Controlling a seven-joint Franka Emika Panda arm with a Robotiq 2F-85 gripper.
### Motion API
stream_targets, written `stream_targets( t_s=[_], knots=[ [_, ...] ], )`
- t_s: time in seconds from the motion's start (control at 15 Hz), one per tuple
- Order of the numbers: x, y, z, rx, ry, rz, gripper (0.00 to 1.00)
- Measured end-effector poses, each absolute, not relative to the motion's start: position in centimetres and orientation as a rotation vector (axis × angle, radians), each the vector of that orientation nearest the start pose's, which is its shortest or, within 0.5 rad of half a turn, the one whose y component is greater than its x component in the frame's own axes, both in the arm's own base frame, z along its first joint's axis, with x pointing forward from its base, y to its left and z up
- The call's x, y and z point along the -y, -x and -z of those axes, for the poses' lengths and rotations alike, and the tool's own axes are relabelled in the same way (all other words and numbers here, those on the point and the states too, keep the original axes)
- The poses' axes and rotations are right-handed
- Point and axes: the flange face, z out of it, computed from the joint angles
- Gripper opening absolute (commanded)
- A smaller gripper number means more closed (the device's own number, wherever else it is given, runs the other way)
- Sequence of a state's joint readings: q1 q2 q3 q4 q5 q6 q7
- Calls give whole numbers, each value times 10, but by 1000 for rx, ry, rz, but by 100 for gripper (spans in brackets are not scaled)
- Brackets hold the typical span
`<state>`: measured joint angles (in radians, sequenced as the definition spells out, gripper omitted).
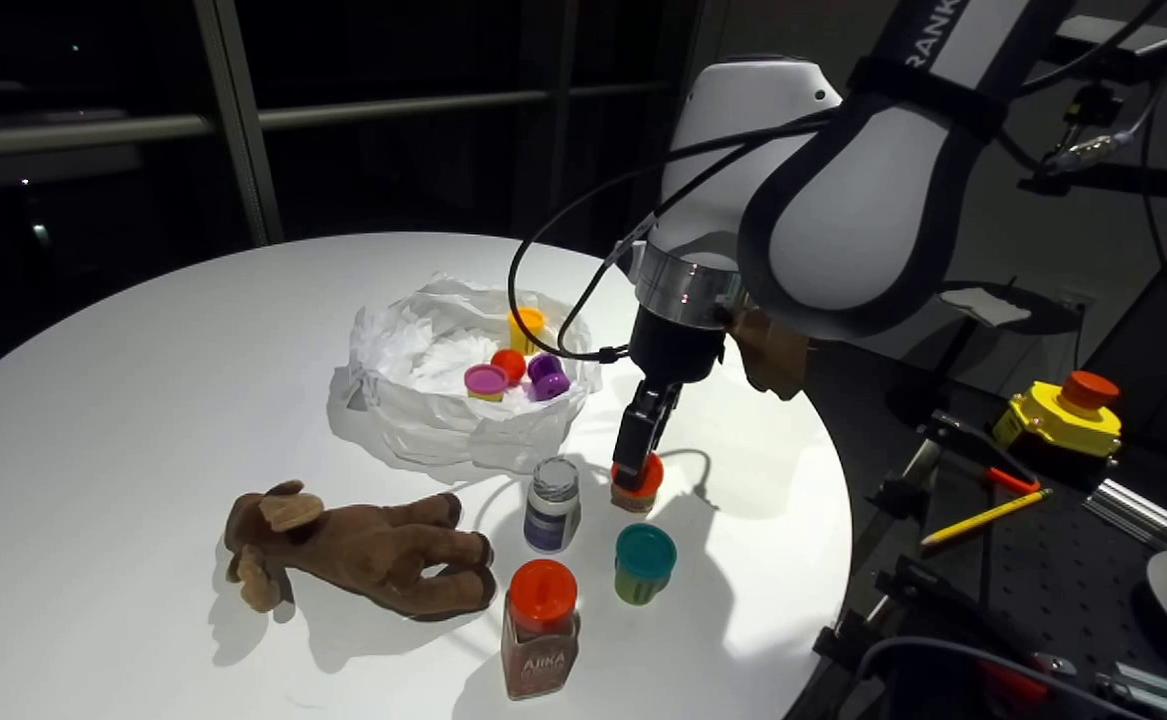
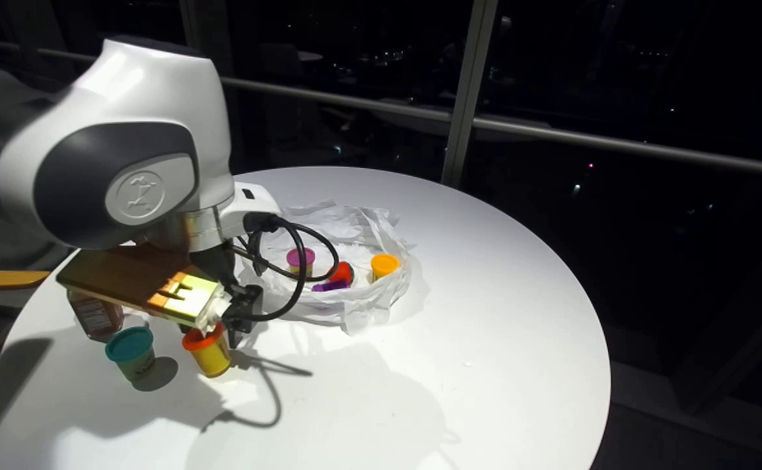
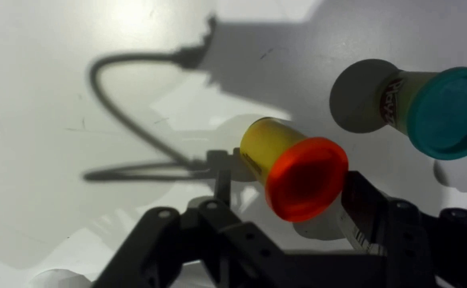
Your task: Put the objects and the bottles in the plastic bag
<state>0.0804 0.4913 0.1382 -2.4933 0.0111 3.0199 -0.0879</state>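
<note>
The bag, a crumpled bowl of thin whitish film with a crinkled rim, sits on the round, smooth white desk. Four small pieces are inside it: a yellow tub, a pink tub, a rounded red piece and a purple tub, the last tipped over. Five things are outside the bag. One plush, brown, soft and floppy-eared, lies stretched out near the bag, its legs closer to it than its head. Of two bottles, the pale bottle, a glossy cylinder with a dark violet label, stands near the bag; the red-capped bottle, flat-sided, reddish brown and lettered AJIKA, stands farther from it. Of two tubs, the teal tub, with recessed lid and tapering wall, is farther from the bag than the orange tub, which has yellow walls under a glossy orange lid. The end effector straddles that lid, its two black fingers parted, a gap showing on one side; whether the opposite finger touches I cannot tell.
</note>
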Motion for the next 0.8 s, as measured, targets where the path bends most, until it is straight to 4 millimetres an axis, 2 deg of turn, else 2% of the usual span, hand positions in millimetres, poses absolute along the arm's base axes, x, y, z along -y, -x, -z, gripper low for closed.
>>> stream_targets(
  t_s=[0.53, 0.8],
  knots=[
    [-115, -441, -103, 512, 3068, 64, 100],
    [-110, -440, -101, 477, 3094, 38, 100]
  ],
)
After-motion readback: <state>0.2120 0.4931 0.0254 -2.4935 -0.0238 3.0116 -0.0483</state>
